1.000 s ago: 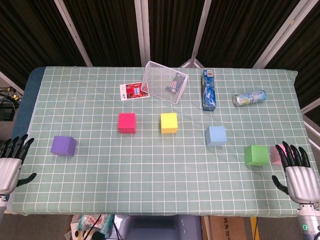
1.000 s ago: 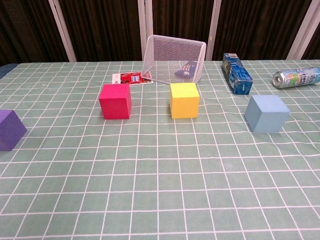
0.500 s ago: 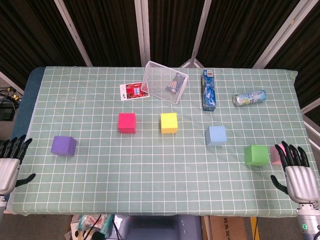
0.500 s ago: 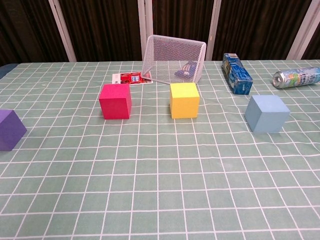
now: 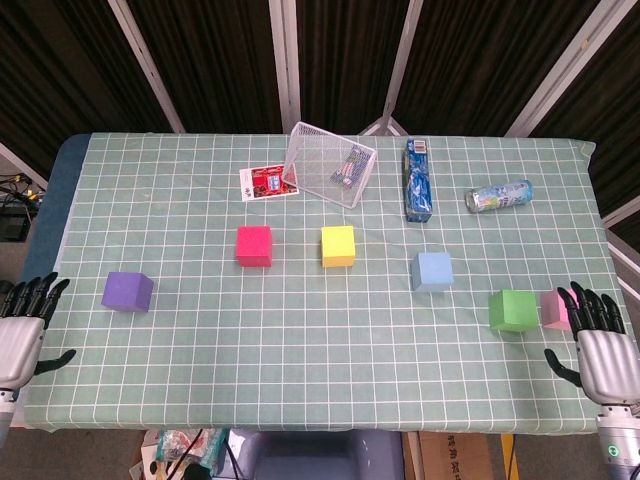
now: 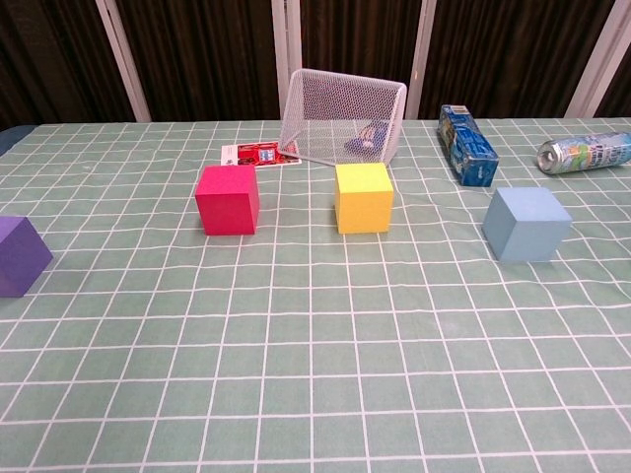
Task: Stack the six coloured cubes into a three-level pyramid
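Note:
Six cubes lie apart on the green checked cloth. In the head view: purple cube (image 5: 127,291) at the left, red cube (image 5: 254,245), yellow cube (image 5: 338,246), light blue cube (image 5: 433,271), green cube (image 5: 512,310) and pink cube (image 5: 555,309) at the right. The chest view shows the purple cube (image 6: 20,255), red cube (image 6: 228,199), yellow cube (image 6: 363,197) and light blue cube (image 6: 526,224). My left hand (image 5: 20,335) hangs open off the table's front left corner. Just below the pink cube, my right hand (image 5: 598,348) is open with fingers spread, holding nothing.
At the back stand a tipped wire basket (image 5: 330,164), a red card (image 5: 268,182), a blue box (image 5: 418,179) and a lying bottle (image 5: 498,195). The table's front edge (image 5: 300,425) runs just below both hands.
My right hand has barely moved. My left hand has shifted slightly at the left edge. No cube has moved.

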`<move>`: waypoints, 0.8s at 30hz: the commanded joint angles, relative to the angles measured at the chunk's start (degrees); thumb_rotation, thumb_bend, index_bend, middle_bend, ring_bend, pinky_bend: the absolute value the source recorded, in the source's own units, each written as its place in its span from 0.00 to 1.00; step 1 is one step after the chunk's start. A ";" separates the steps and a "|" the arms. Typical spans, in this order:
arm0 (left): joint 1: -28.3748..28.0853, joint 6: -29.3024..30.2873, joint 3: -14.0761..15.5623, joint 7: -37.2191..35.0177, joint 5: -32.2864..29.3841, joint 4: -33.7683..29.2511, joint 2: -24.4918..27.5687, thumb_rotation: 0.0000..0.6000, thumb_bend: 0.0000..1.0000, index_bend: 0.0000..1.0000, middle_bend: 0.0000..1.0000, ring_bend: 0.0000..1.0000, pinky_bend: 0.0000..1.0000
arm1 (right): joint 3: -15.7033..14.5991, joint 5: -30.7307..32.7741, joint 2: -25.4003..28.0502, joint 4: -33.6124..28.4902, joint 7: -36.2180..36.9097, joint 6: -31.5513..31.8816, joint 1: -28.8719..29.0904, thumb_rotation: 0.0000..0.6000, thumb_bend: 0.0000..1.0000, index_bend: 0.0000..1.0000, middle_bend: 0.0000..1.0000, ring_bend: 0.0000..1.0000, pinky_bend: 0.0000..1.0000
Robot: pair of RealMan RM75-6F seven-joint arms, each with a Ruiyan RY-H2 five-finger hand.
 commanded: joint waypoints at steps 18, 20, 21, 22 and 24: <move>-15.47 -15.63 -11.76 13.31 -16.68 -9.73 -0.44 1.00 0.09 0.00 0.11 0.00 0.02 | 1.04 3.91 0.65 -1.73 3.12 -3.32 0.80 1.00 0.30 0.00 0.00 0.00 0.00; -17.96 -17.99 -13.21 15.00 -19.74 -9.63 -1.06 1.00 0.10 0.00 0.11 0.00 0.02 | 1.09 4.17 0.77 -1.89 3.41 -3.53 0.82 1.00 0.30 0.00 0.00 0.00 0.00; -19.60 -19.45 -14.07 16.12 -21.87 -9.29 -1.56 1.00 0.11 0.00 0.11 0.00 0.02 | 1.13 4.32 0.86 -2.00 3.59 -3.65 0.84 1.00 0.30 0.00 0.00 0.00 0.00; -21.26 -20.96 -14.80 17.21 -24.01 -8.88 -2.11 1.00 0.11 0.00 0.11 0.00 0.02 | 1.14 4.45 0.94 -2.08 3.76 -3.78 0.85 1.00 0.30 0.00 0.00 0.00 0.00; -24.26 -23.54 -15.91 19.22 -28.21 -7.99 -3.09 1.00 0.13 0.00 0.11 0.00 0.02 | 1.18 4.65 1.08 -2.21 4.03 -4.00 0.89 1.00 0.30 0.00 0.00 0.00 0.00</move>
